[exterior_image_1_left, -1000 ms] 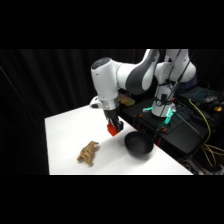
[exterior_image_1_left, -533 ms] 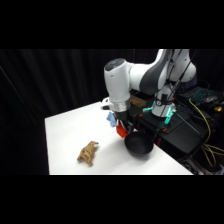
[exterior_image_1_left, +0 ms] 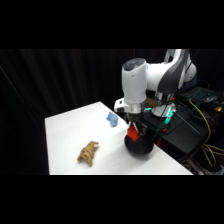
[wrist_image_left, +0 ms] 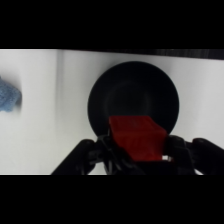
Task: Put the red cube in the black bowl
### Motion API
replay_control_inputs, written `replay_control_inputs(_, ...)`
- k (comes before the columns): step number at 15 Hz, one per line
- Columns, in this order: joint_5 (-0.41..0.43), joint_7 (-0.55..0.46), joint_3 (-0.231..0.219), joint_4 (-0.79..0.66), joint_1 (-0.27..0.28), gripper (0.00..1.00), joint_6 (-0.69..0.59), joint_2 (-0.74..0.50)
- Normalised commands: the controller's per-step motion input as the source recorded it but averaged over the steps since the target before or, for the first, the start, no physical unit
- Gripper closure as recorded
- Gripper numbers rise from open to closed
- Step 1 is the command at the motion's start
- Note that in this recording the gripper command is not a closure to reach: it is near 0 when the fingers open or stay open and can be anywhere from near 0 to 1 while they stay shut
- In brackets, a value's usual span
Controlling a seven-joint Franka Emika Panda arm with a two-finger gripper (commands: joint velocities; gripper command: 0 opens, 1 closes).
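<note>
Currently red cube (wrist_image_left: 136, 137) sits clamped in the gripper (exterior_image_1_left: 134, 133), jaws closed on its sides, held off the bench and hanging over the black bowl (wrist_image_left: 133, 97). In wrist view the cube covers the bowl's 6 o'clock part, bowl centre just beyond it at 12. In side view the cube hangs right at the bowl's top edge, 11 o'clock side of the bowl (exterior_image_1_left: 138, 147); whether it touches the rim, cannot tell.

Progress: pick looks done, carry looks about done, cube is above the bowl. Left: let go, maybe a small lowering first, then pull away. Cube not yet resting in the bowl as far as shows.

Arm (exterior_image_1_left: 150, 80): reaches from base side at 2 o'clock in side view, wrist pointing straight down, gripper vertical over the bowl near the bench's (exterior_image_1_left: 70, 130) 3 o'clock edge.

Other stuff: light-blue object (exterior_image_1_left: 112, 118) on bench just at 10 o'clock of the gripper, also at 9 o'clock edge in wrist view. Tan plush toy (exterior_image_1_left: 88, 152) lies well apart at 8 o'clock of the bowl. Neither in the way.
</note>
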Motion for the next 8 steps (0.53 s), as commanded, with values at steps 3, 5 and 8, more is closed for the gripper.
replay_control_inputs(3,0.058,-0.02,0.021,-0.13,0.024,0.16,0.20,-0.04)
replay_control_inputs(5,0.047,-0.06,-0.005,-0.02,0.000,0.00,0.16,0.04)
replay_control_inputs(8,0.103,-0.09,-0.003,0.03,-0.007,0.00,0.11,0.05)
